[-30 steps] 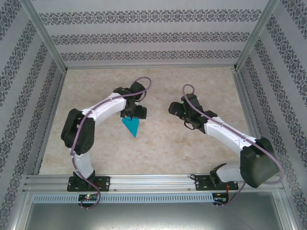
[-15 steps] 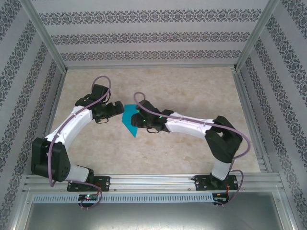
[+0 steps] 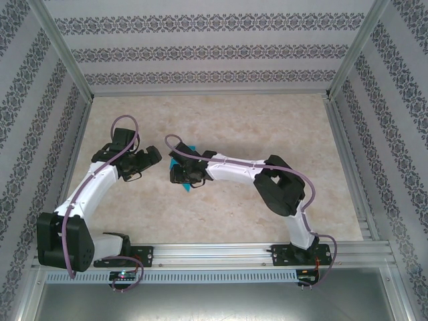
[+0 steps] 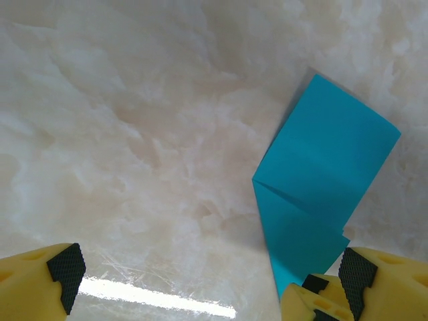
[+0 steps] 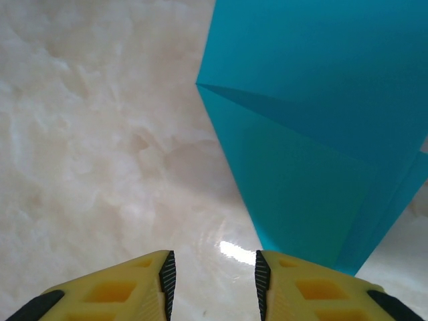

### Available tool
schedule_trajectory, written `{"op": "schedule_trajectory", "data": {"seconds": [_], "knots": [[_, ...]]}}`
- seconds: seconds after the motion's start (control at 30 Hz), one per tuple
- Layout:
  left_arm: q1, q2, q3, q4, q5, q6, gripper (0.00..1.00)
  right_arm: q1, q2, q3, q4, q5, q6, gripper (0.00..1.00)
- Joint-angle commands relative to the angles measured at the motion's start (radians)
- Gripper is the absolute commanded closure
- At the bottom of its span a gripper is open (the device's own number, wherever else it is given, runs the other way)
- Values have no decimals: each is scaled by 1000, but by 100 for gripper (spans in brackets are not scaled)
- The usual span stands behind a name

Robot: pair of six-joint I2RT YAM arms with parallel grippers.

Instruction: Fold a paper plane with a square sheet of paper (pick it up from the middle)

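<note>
1. The paper plane (image 4: 321, 180) is thin teal paper, matt and smooth, with crisp creases where its layers overlap.
2. The table (image 4: 134, 134) has a cream, marble-like surface, polished and glossy, with a bright streak of glare on it.
3. My left pincer (image 4: 210, 274) has yellow fingers (image 4: 27, 284) that look like moulded plastic with a slight sheen. Each is faced with black pads (image 4: 65, 267) of fine, grainy texture.
4. My right pincer (image 5: 214, 281) is the same yellow plastic, with ribbed black facing.
5. My arm shells (image 3: 90, 187) are smooth white plastic, and the joints are black.
6. The frame rails (image 3: 214, 253) are pale brushed metal.
7. The walls (image 3: 200, 53) look matt and carry a printed pattern.
</note>
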Motion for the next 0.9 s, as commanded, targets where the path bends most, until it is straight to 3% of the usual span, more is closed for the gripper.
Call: {"op": "schedule_trajectory", "data": {"seconds": [0.0,0.53,0.73,0.87], "knots": [[14,-22,4,25,-7,12,0,-27,36,34,-104,-8,-57,61],[14,-2,-1,56,86,29,0,-128,23,-31,-298,-64,-497,61],[13,9,-35,119,184,25,0,-168,-69,-140,-310,-67,-705,62],[10,25,-60,167,253,17,0,-176,-173,-185,-263,-77,-722,62]]}}
